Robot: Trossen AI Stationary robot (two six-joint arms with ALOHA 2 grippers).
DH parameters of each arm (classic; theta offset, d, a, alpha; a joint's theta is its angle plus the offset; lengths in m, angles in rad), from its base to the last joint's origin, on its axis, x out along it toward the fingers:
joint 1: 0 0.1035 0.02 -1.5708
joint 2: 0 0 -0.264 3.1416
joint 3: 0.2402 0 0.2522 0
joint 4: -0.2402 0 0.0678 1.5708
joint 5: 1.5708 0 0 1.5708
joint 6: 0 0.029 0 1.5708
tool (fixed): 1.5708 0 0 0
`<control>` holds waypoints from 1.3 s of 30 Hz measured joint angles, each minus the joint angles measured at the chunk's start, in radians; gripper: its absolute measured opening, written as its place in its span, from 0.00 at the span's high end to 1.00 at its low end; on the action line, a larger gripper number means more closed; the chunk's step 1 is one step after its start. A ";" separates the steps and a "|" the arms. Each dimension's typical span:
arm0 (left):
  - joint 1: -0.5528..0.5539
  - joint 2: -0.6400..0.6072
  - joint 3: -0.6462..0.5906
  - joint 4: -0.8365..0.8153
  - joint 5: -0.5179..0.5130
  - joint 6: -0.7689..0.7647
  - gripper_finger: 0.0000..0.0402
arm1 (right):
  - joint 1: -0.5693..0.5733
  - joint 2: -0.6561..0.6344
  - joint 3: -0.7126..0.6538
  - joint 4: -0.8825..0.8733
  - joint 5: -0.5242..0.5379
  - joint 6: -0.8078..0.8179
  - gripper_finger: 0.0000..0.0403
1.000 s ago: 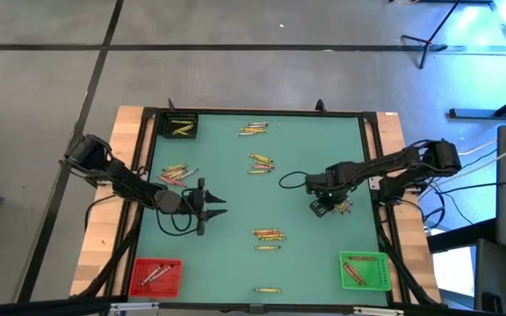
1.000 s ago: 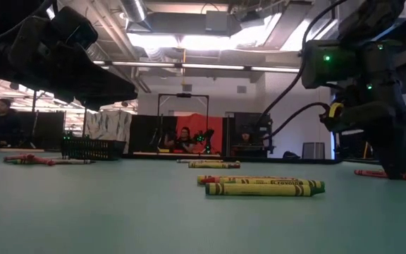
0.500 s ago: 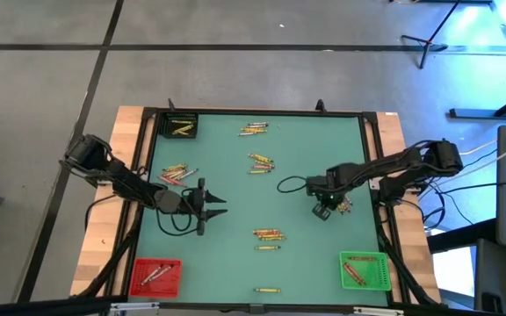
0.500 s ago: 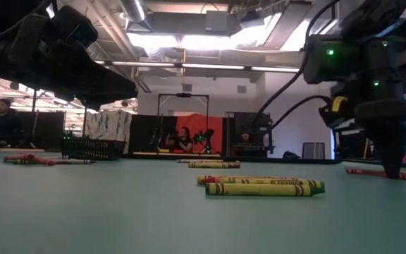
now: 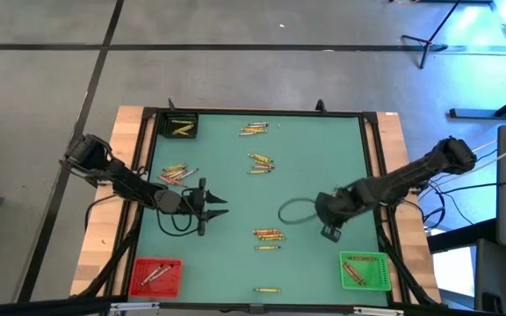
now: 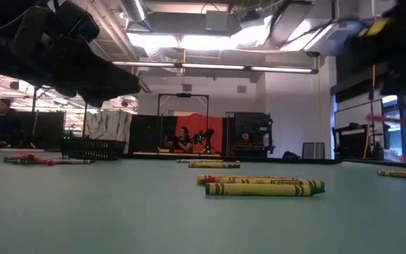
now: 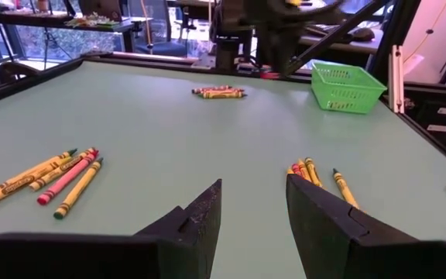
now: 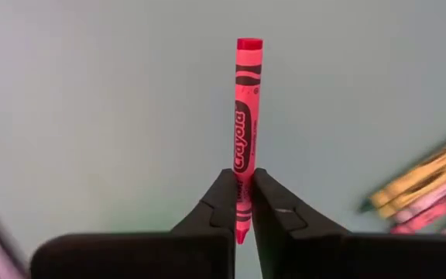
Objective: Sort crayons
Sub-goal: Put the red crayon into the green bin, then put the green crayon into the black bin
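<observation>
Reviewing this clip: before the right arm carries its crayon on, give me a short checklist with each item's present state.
1. Right pincer shut on the red crayon: ok, fingers pinch its lower end.
2. Crayon clear of the table: ok, it sticks out straight ahead of the fingers with only bare mat behind it.
3. Only one crayon held: ok.
4. Red bin in reach: cannot tell; it sits at the opposite near corner, while the green bin is close by.
5. Left pincer out of the way: ok, open over bare mat, beside the left crayon pile.

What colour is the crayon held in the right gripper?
Red, with black print on its wrapper. The crayon shows best in the right wrist view, pinched by the right gripper.
</observation>
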 joint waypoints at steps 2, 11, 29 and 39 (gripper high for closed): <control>-0.004 0.000 0.004 0.000 0.000 0.000 0.68 | 0.069 -0.001 0.015 -0.001 -0.004 0.046 0.96; -0.019 0.000 0.029 -0.002 0.001 0.004 0.68 | 0.409 -0.001 0.091 0.000 0.010 0.459 0.96; -0.022 0.000 0.033 -0.002 -0.006 -0.001 0.68 | 0.816 0.088 0.104 0.001 0.104 1.245 0.79; -0.022 0.000 0.033 -0.002 -0.007 -0.004 0.68 | 0.737 -0.020 0.105 -0.069 0.254 1.131 0.61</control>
